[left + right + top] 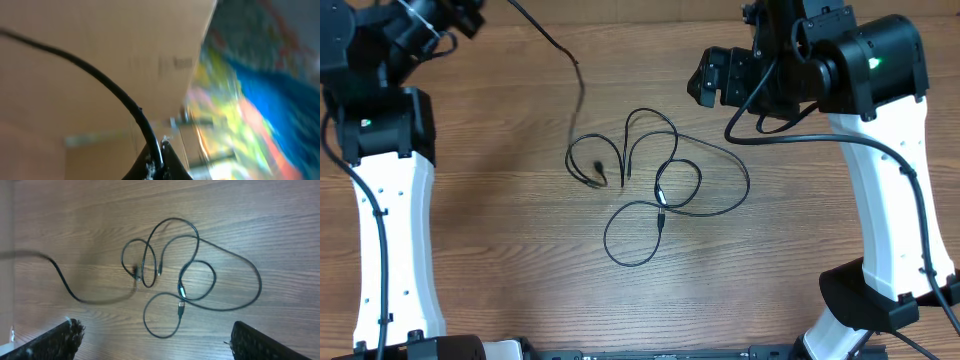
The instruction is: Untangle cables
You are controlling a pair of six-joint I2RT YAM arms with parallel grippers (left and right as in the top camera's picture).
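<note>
Several thin black cables lie in loose overlapping loops on the wooden table; they also show in the right wrist view. One cable strand runs from the loops up toward the top left. My left gripper is shut on this strand and sits raised at the table's far left. My right gripper is open and empty, held above and to the right of the loops; its fingers frame the bottom of its wrist view.
Small plug ends lie within the loops at the centre. The wooden table extends around the cables. The white arm bases stand at the left and right. The left wrist view shows a blurred cardboard box.
</note>
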